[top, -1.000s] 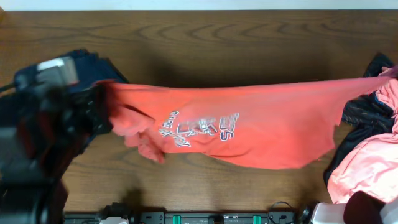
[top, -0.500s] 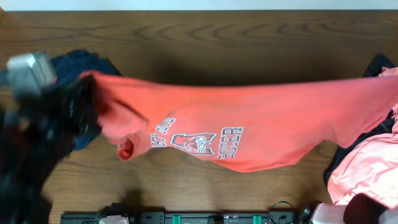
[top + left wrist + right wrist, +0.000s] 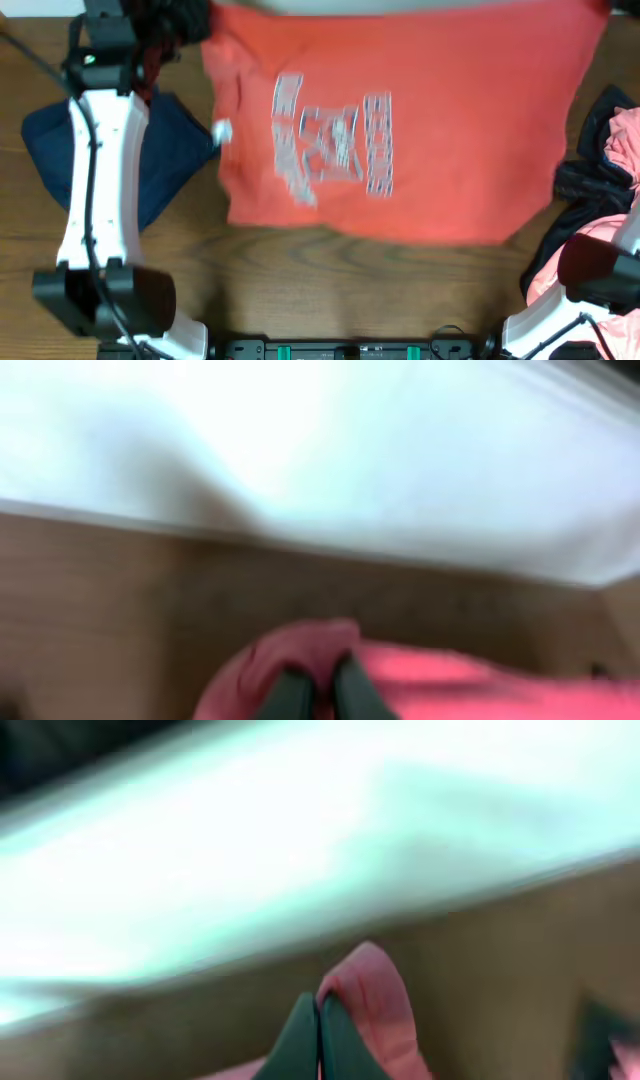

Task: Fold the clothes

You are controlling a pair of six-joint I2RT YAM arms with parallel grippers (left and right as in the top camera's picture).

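The orange-red T-shirt (image 3: 440,130) hangs spread wide across the far half of the table, with its white lettering (image 3: 330,140) facing up and a white neck label (image 3: 221,130) at its left edge. My left gripper (image 3: 185,18) is at the far left corner, shut on a bunch of the shirt's fabric (image 3: 300,650); its dark fingers (image 3: 290,698) pinch it. My right gripper (image 3: 320,1020) is shut on a fold of the shirt (image 3: 372,995). In the overhead view it is hidden at the top right edge.
A dark navy garment (image 3: 60,150) lies on the left under my left arm (image 3: 95,170). A black patterned garment (image 3: 585,185) and a pink one (image 3: 622,135) lie at the right edge. A white wall (image 3: 350,450) backs the wooden table (image 3: 330,290).
Both grippers have swung toward the back of the table with the shirt. The shirt has gone from a stretched band to a wide spread sheet, lettering still sideways.
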